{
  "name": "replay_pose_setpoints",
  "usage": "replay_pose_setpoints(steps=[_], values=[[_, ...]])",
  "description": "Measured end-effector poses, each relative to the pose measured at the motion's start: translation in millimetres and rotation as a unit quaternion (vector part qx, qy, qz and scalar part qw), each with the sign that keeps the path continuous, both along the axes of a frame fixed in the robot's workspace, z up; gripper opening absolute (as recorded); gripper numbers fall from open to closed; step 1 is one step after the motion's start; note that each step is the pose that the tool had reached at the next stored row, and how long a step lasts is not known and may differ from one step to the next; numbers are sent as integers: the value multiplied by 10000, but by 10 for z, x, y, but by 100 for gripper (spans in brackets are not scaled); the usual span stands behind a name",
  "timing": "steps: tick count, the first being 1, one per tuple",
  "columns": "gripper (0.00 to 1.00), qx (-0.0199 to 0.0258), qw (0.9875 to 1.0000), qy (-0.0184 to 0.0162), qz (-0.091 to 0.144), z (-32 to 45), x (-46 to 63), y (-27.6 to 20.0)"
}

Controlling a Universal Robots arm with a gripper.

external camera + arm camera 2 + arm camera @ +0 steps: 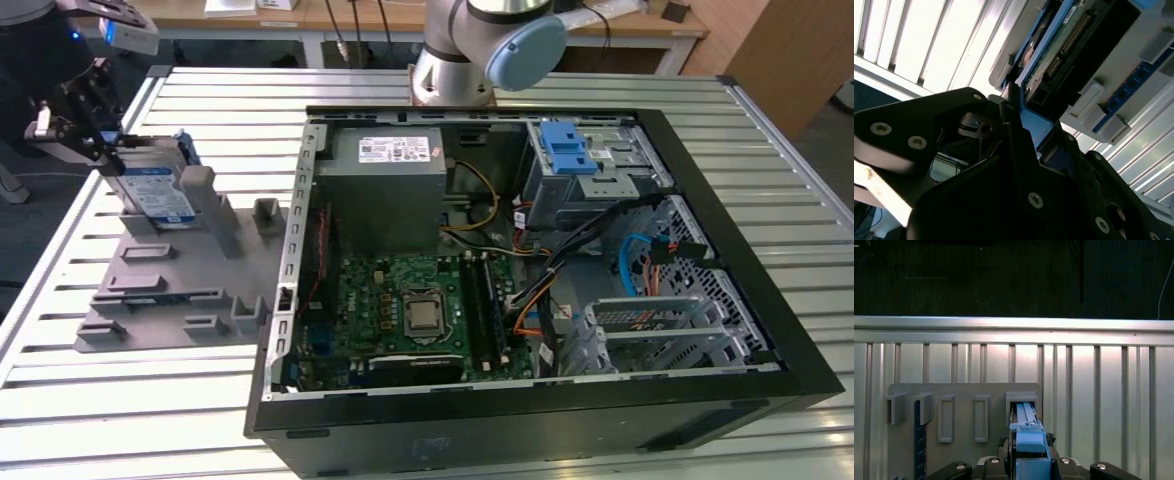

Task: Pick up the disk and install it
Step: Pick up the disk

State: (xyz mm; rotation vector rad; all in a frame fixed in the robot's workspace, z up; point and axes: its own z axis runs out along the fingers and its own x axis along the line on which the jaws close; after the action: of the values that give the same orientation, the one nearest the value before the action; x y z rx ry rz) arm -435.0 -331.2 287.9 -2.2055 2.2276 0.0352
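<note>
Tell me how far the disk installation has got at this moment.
Done: the gripper is at the disk and looks closed on its blue edge. In hand: the disk stands upright in a slot of the grey holder, beside the open computer case. Left: it is not yet lifted out, and not yet installed in the case.

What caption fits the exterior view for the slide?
Gripper at the disk, which stands on edge in the grey holder beside the open computer case.
</note>
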Motion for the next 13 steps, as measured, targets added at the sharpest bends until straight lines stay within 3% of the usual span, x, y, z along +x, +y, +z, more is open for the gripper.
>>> replay_pose_setpoints(steps=[2,11,12,13], values=[[37,-3,10000,0,-89,0,0,0],[38,-3,10000,0,-95,6,0,0],[44,-2,10000,-1,-95,5,0,0],[44,-2,10000,-1,-95,6,0,0]])
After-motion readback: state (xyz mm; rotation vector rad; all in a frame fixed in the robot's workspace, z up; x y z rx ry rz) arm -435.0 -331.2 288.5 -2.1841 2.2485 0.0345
